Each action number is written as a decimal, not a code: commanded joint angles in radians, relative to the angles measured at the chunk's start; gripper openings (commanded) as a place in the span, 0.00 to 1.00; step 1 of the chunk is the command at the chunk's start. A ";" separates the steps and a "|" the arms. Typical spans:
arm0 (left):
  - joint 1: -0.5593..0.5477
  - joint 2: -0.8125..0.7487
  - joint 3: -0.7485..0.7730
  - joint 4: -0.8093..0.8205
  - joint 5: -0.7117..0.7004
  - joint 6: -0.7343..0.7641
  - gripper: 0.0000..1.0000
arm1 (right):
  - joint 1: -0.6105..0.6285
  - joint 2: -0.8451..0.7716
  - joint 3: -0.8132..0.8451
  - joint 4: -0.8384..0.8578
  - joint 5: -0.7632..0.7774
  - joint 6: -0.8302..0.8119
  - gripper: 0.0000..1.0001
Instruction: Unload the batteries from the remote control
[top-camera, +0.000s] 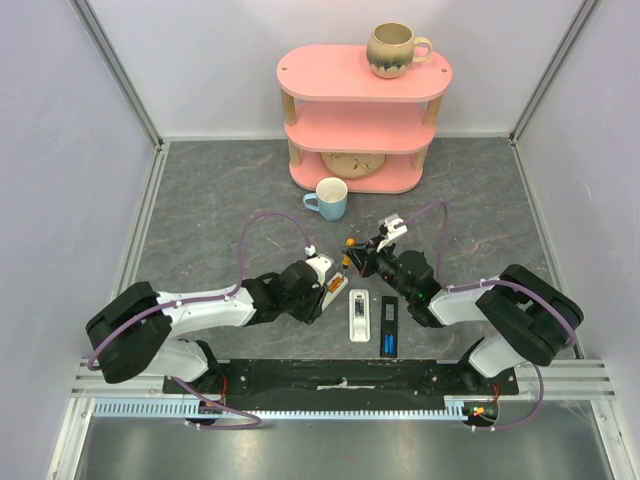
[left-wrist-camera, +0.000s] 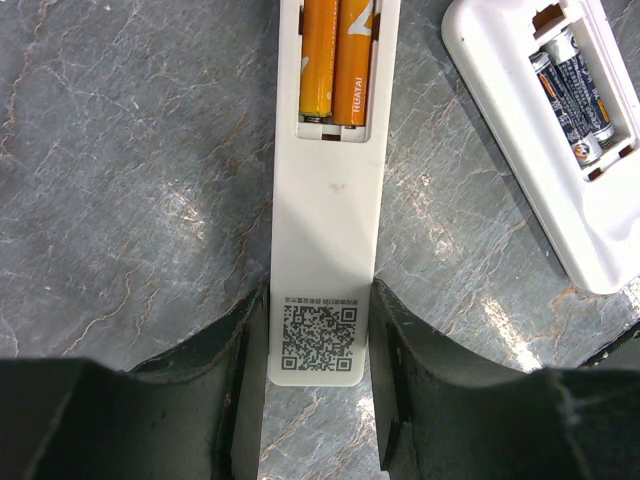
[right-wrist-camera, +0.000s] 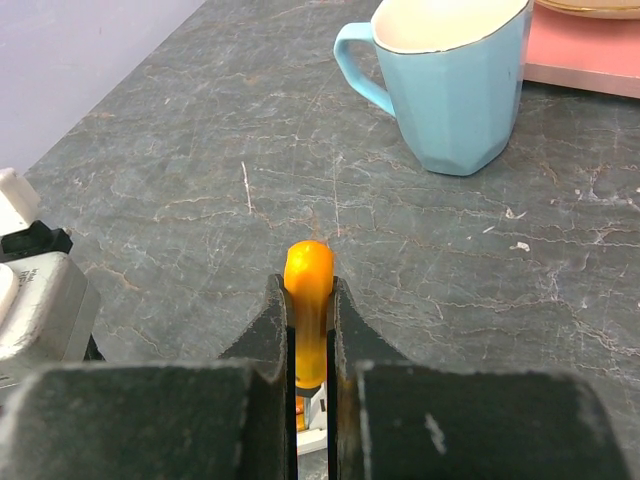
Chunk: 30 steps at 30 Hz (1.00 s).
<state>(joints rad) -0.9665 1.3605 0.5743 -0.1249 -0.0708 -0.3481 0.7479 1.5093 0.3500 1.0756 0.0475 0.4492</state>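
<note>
Batteries (left-wrist-camera: 337, 60) lie straight ahead of the left gripper (left-wrist-camera: 318, 320), pointing away from it, inside the remote (left-wrist-camera: 325, 200) it squeezes. The right gripper (right-wrist-camera: 310, 300) pinches an orange stick (right-wrist-camera: 308, 268), maybe a screwdriver.

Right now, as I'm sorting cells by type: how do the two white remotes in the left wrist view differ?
The slim remote holds orange batteries; the wide remote holds dark batteries. The slim remote is gripped by the left gripper; the wide remote lies free to its right. The slim remote points straight up the view; the wide remote is angled. Both are white, with battery bays open.
</note>
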 joint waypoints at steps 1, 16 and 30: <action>-0.001 0.005 -0.011 -0.018 -0.017 -0.031 0.02 | -0.001 0.046 -0.032 0.058 -0.051 0.049 0.00; -0.003 0.011 -0.008 -0.018 -0.017 -0.031 0.02 | -0.153 0.368 -0.085 0.572 -0.350 0.523 0.00; -0.001 0.019 -0.005 -0.018 -0.021 -0.031 0.02 | -0.150 0.388 -0.071 0.679 -0.403 0.652 0.00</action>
<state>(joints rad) -0.9665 1.3605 0.5743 -0.1318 -0.0715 -0.3481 0.5343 1.8889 0.3214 1.4803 -0.1173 1.0328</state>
